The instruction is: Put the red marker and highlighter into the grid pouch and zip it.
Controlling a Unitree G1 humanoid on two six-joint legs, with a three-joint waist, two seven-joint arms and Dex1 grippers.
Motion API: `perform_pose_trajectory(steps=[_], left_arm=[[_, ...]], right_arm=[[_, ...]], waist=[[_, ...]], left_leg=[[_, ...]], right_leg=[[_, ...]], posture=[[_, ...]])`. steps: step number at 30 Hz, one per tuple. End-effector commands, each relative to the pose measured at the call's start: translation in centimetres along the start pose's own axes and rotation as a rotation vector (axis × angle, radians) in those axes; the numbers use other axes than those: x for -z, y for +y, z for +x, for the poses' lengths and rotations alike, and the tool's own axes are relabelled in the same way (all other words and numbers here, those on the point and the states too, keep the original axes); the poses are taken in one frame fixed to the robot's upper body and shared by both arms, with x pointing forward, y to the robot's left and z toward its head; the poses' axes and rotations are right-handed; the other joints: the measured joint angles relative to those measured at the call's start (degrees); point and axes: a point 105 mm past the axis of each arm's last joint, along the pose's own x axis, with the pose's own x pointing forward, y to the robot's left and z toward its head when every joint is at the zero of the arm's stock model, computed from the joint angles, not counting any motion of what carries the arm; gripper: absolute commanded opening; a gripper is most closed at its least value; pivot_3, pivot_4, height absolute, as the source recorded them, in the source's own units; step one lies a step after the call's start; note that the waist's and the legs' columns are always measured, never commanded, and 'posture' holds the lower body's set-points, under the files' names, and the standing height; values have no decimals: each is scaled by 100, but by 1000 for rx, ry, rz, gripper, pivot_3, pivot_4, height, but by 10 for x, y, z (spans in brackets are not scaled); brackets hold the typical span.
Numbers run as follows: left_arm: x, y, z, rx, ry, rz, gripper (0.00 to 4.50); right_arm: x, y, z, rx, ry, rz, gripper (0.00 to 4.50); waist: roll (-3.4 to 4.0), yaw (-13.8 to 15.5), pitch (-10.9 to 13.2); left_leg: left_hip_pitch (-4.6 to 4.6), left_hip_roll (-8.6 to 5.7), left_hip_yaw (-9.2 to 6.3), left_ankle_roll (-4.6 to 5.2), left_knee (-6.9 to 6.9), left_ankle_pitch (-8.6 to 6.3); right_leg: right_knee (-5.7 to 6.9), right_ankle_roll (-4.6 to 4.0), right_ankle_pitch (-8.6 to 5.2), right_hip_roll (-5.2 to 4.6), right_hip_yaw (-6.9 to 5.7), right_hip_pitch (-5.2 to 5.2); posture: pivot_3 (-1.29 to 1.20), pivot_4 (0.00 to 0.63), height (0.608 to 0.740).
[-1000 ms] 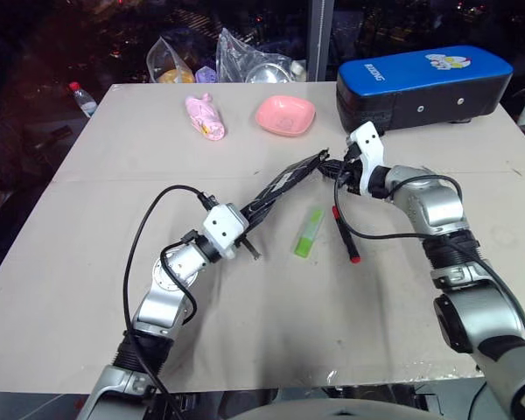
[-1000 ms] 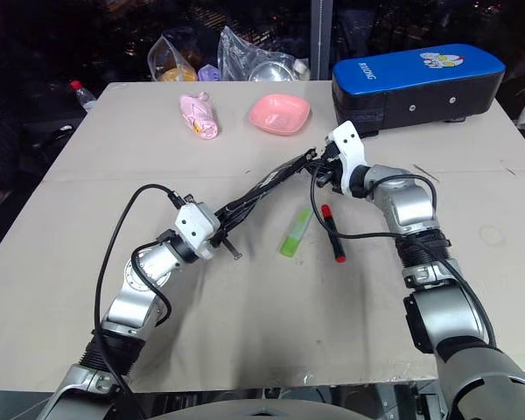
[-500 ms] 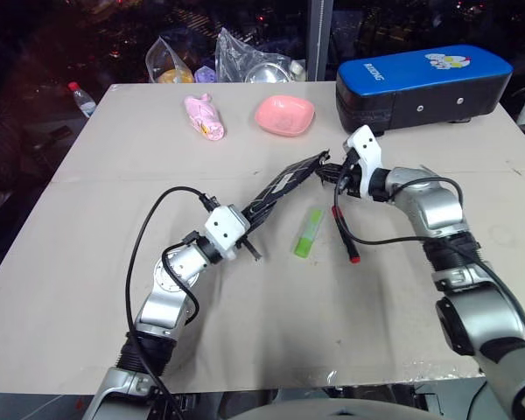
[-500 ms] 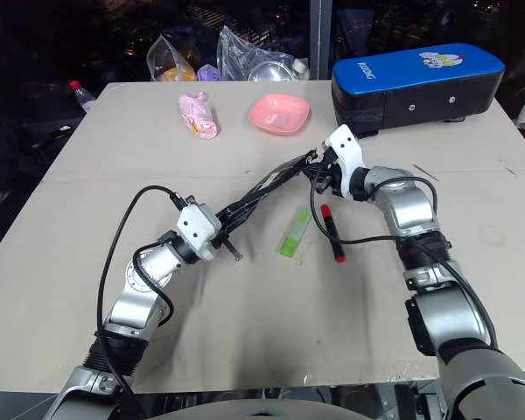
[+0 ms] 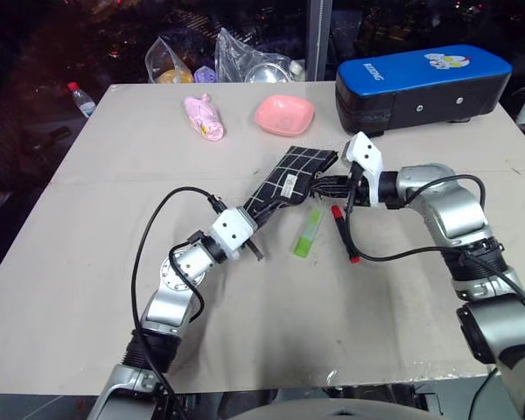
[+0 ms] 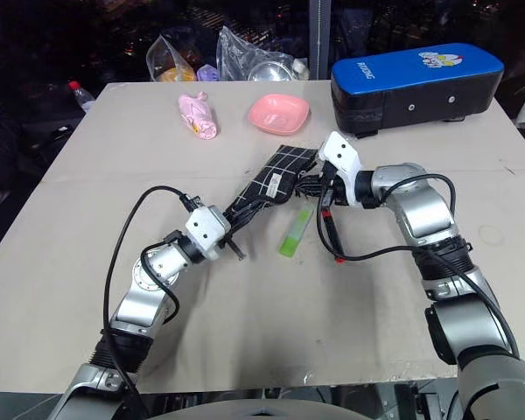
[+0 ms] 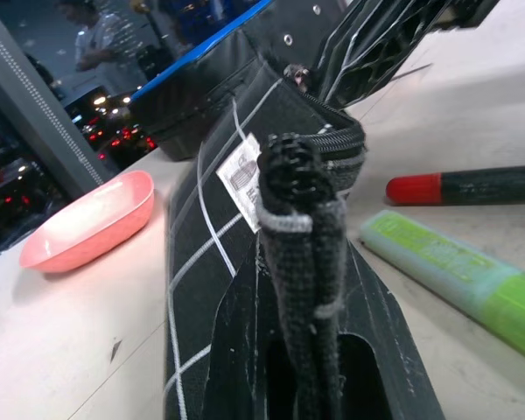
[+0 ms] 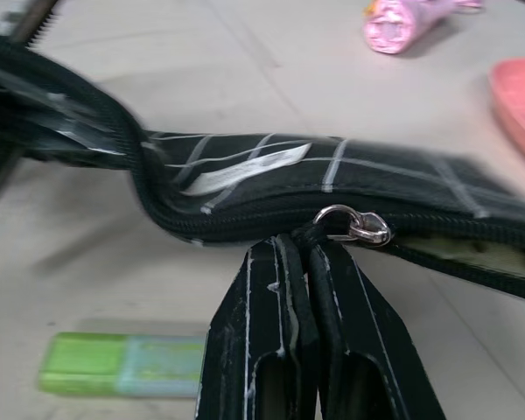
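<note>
- The left hand (image 5: 255, 210) is nearest, its fingers closed tight on one end of the pouch (image 5: 290, 179), pinching the black fabric edge beside the zipper.
- The pouch is held between the two hands above the tabletop (image 5: 271, 315), its gridded face and small white label turned up.
- The highlighter (image 5: 309, 233) lies flat on the tabletop just under and right of the pouch.
- The marker (image 5: 345, 233) lies right beside the highlighter, apart from it, red cap toward the right hand.
- Neither pen is in the pouch.
- The right hand (image 5: 325, 185) has its fingers closed on the pouch's zipper pull (image 8: 350, 226), at the right side of the pouch.
- Farther back sit a pink bowl (image 5: 285, 115) and a pink toy (image 5: 205, 117).
- A blue-topped black case (image 5: 423, 84) stands at the far right edge.
- Plastic bags (image 5: 245, 57) lie at the far edge.
</note>
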Motion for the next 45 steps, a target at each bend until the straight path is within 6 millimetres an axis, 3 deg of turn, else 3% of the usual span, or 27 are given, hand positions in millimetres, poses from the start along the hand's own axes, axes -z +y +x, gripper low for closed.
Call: perform_pose_trajectory(steps=[1,8,21,35,41,45], left_arm=[[-18,22,4,-113,-70,52,0],[-22,35,1,-207,-90,72,0],[-21,7,11,-66,-93,107,0],[-19,2,14,-50,-87,124,0],[-16,0,13,-48,-80,123,0],[-15,-1,14,-50,-78,119,0]], right_arm=[[-10,8,0,-38,-24,-31,33],[-6,4,-4,-18,-12,-26,33],[-36,27,17,-96,-90,-60,33],[-55,55,26,-238,-105,-141,33],[-54,72,26,-320,-65,-193,33],[-58,67,27,-273,-86,-195,33]], waist=[[-1,3,0],[0,0,0],[0,2,0],[0,-3,0],[0,-2,0],[0,-3,0]], left_leg=[[0,0,-1,0,0,0],[0,0,-2,0,-1,0],[-2,0,-4,-1,-1,0],[-4,0,-7,-1,-2,-1],[-7,0,-9,-1,-2,-1],[-10,0,-11,-1,-2,-1]], right_leg=[[0,0,0,-1,-1,0],[-2,0,0,-2,-2,0],[-3,0,0,-4,-4,-1],[-5,0,0,-7,-8,-2],[-8,0,0,-9,-11,-3],[-8,-1,0,-10,-12,-7]], posture=[[0,150,726],[0,150,726],[0,150,726],[0,150,726],[0,150,726],[0,150,726]])
